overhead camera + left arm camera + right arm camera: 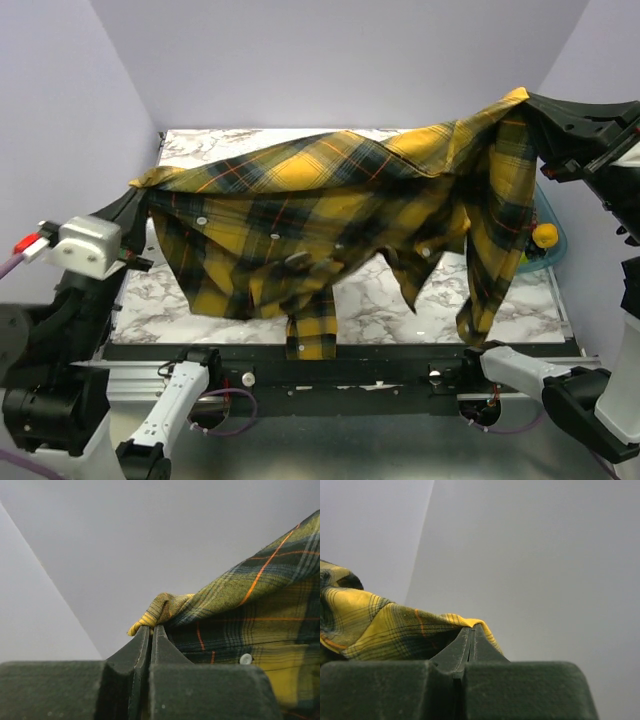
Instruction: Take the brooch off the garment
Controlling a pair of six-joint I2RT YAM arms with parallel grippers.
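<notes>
The garment [330, 200], a yellow and dark plaid flannel shirt, hangs stretched from left to right above the marble counter [400, 310], held up at both ends. The left end effector [140, 197] is at the shirt's left edge. In the left wrist view, the left end effector [151, 629] has its two fingers pressed together on a bunched fold of plaid cloth [260, 605], with a small white button [245, 658] showing on the fabric just right of them. The right end effector [530, 102] is higher and farther back, at the shirt's far right corner. In the right wrist view, the right end effector [471, 629] is likewise clamped shut on a yellow edge of the cloth [380, 625], which drapes away to the left. Between the two holds the shirt sags. A sleeve dangles on the right almost to the counter's near edge, and a narrow strip of fabric hangs over that near edge at the middle. The brooch [298, 262] appears as a small dull greyish-green disc on the shirt's front, low and a little left of centre, apart from both end effectors; its details are too small to make out. On the far right of the counter, partly hidden behind the hanging sleeve, sits a teal bowl [556, 228] with a small yellow object [545, 236] in it.
</notes>
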